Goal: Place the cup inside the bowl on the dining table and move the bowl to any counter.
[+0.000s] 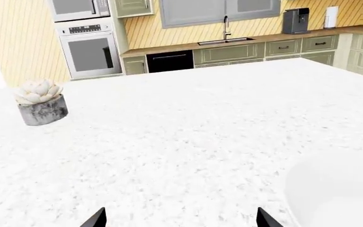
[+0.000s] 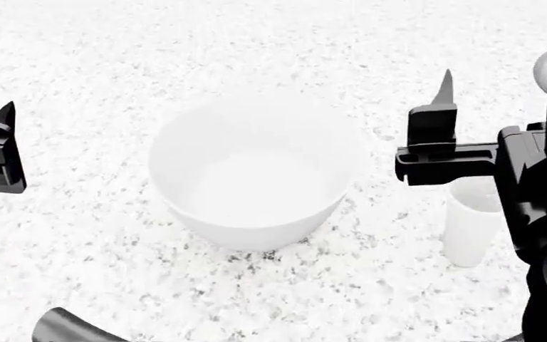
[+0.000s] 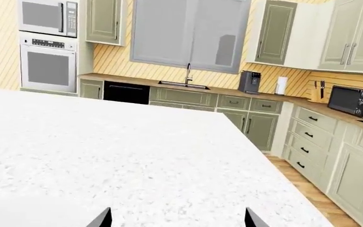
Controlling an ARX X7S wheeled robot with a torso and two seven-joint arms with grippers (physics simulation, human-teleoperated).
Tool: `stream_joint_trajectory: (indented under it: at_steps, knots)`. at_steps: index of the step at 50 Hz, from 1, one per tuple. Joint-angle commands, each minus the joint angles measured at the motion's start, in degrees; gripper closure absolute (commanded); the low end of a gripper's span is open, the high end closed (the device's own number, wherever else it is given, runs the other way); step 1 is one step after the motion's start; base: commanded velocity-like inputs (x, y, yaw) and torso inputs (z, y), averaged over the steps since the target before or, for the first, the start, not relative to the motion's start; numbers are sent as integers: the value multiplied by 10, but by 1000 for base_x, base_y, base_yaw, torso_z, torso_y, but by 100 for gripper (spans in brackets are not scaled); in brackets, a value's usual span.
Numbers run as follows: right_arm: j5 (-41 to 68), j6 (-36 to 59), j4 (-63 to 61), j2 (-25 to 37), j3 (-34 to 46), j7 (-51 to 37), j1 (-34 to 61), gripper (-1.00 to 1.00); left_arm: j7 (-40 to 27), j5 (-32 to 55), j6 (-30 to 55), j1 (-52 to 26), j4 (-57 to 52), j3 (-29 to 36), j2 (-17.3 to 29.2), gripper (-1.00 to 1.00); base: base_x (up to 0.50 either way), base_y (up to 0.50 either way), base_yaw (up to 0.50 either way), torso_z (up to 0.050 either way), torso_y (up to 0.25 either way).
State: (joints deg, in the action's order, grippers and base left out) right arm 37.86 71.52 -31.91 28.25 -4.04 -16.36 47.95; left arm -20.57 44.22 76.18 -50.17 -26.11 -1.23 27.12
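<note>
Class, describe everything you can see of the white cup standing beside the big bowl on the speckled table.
The cup is a small, plain white tumbler with no handle, smooth and matt, narrowing slightly towards its base. It stands upright on the speckled white dining table, apart from the much larger bowl. The right gripper and its black arm hang above it, hiding part of its rim. Part of its inside can be seen. Nothing is gripping it.

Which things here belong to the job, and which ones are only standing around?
Job:
- cup
- bowl
- dining table
- counter

Only standing around:
- potted succulent
- coffee machine
- paper towel roll
- black microwave
</note>
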Motion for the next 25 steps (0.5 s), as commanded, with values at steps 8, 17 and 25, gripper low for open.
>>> stream_joint_trajectory:
  at_steps: [8,17,25]
  knots:
    - [12,1,3,8,-20,4,-7,-100,-12,20,21,-6,-16,-15,6,-100,500,-153,0,0,2]
    - [20,17,-4,11,-25,-3,-10,-100,-16,26,26,-8,-16,-19,10,-100,283,-29,0,0,0]
    - [24,20,-2,12,-26,-5,-9,-100,-20,23,21,-2,-13,-15,11,-100,2,0,0,0,0]
